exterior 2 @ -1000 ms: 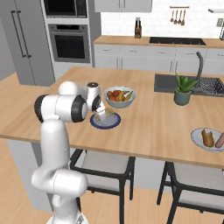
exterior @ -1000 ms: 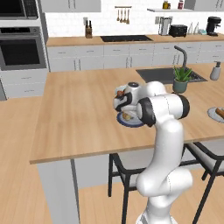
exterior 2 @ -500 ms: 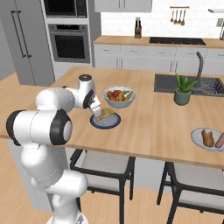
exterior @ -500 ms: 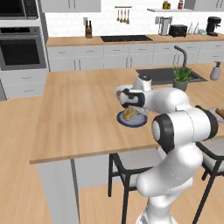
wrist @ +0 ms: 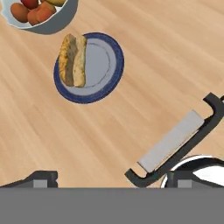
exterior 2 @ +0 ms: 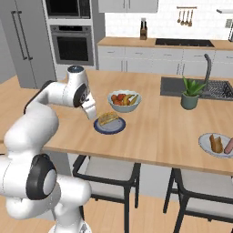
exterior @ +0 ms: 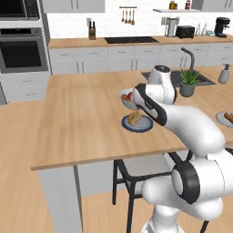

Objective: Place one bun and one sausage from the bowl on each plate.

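On the wooden island counter (exterior 2: 150,123) sits a small blue-grey round plate (wrist: 105,65) with a dark blue rim, and a split golden-brown bun (wrist: 72,60) lies on it, toward the plate's nine o'clock edge as the hand camera sees it. In the right base view the same plate (exterior 2: 109,126) sits just in front of the pale bowl of colourful fruit (exterior 2: 124,100), which stands near its one o'clock; the bun (exterior 2: 108,118) rests across the plate's far half.

The white arm's gripper (wrist: 111,178) hovers above the bare wood at about ten o'clock of the plate, well clear of it, its two dark fingertips (wrist: 43,178) spread wide with nothing between them.

Far off at the counter's three o'clock end, a second, pale grey plate (exterior 2: 205,144) holds a bun (exterior 2: 216,143) and a pinkish sausage (exterior 2: 228,145) side by side. A potted green plant (exterior 2: 190,92) stands near the sink (exterior 2: 216,88). A black-framed stool (wrist: 175,140) with a grey seat shows below the counter edge.
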